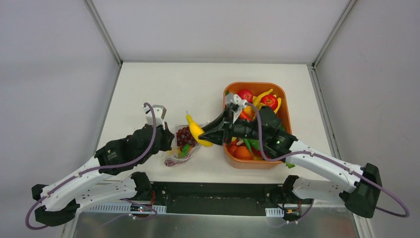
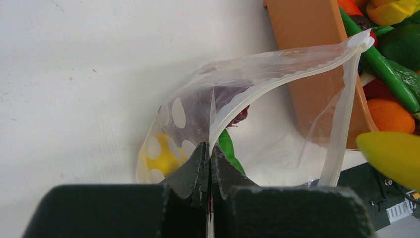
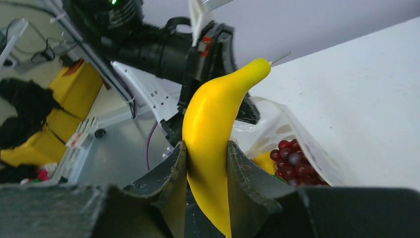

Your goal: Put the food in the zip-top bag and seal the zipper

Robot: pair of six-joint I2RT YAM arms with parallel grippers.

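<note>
Two grippers: left gripper (image 2: 210,154) pinches zip-top bag (image 2: 257,69) rim; right gripper (image 3: 205,158) clamps banana (image 3: 213,109) mid-body.
Bag: worktop's (image 1: 148,89) near edge, beside orange tray (image 2: 307,44), mouth open.
Handling: banana light, stiff, probably slippery; bag limp, grip its rim.

We are looking at a white table (image 1: 148,89) sitting inside a grey-walled enclosure (image 1: 49,74), with pale metal strips (image 1: 104,32) running up its back corners. An orange rectangular tray (image 1: 257,84) is resting on the table's right half, its long side pointing away from the near edge. Along that near edge a black plate (image 1: 213,193) is lying, and a brushed metal sheet (image 1: 213,228) is lying just in front of it.
</note>
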